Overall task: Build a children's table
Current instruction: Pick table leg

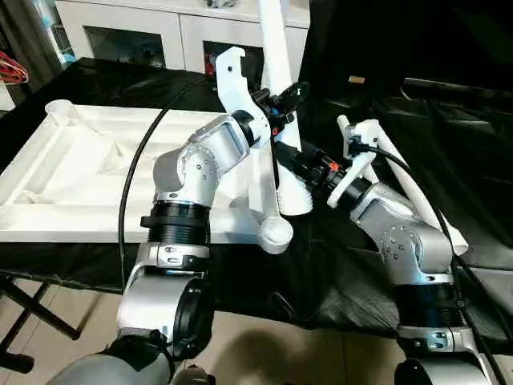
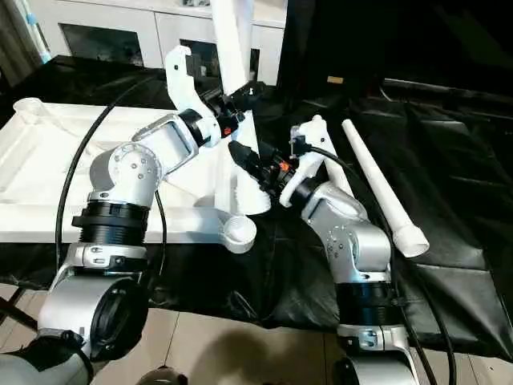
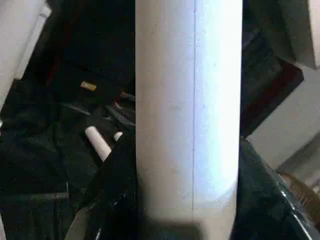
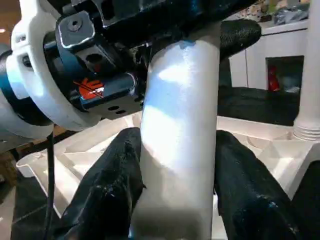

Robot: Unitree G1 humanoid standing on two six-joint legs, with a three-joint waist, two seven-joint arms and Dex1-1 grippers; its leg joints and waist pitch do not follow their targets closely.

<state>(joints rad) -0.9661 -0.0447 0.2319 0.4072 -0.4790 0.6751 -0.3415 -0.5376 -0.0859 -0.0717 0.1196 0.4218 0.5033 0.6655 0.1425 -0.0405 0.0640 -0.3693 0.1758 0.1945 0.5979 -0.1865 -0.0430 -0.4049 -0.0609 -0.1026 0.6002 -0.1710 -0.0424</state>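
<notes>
Both hands gripped one leg (image 1: 276,80) upright over the tabletop (image 1: 72,172), left hand (image 1: 282,104) pinching above, right hand (image 1: 300,164) below, and the next move likely called for seating it in the near corner socket (image 1: 275,233).

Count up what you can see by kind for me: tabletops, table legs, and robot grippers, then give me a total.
Tabletop: 1
Legs: 4 that I can make out: held leg, two lying legs, standing leg
Grippers: 2: left gripper, right gripper, both with jaws closed on the held leg
Total: 7
</notes>
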